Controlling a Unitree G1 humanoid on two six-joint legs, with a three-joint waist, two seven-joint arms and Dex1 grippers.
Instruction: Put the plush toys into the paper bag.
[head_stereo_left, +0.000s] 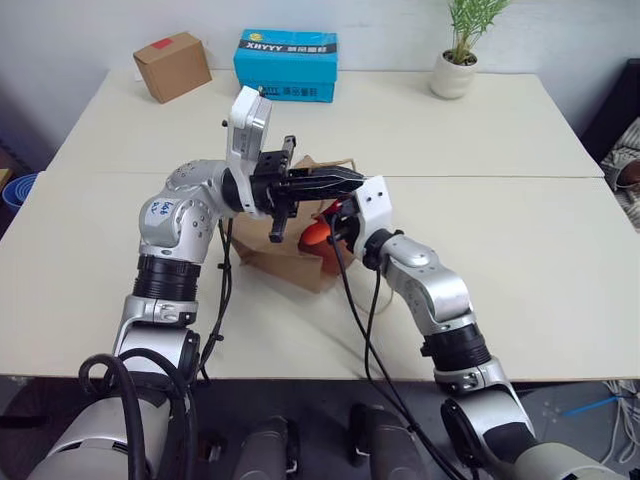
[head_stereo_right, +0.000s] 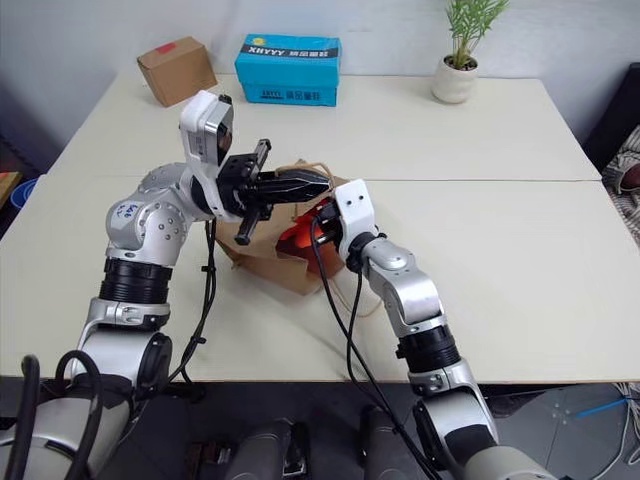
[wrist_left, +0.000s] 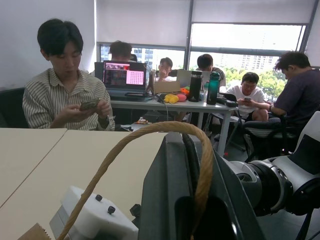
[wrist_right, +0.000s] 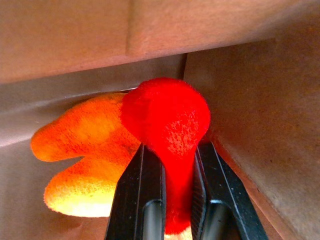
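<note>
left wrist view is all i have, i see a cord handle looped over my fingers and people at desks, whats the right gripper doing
Observer: The right gripper is shut on the red plush toy, inside the paper bag.
Operator: where's the orange one
Observer: The orange plush toy already lies in the bag, just behind the red one and touching it.
Operator: is my left actually holding the bag open
Observer: The left gripper is shut on the cord handle and holds it up above the bag's mouth, over the right gripper.
</note>
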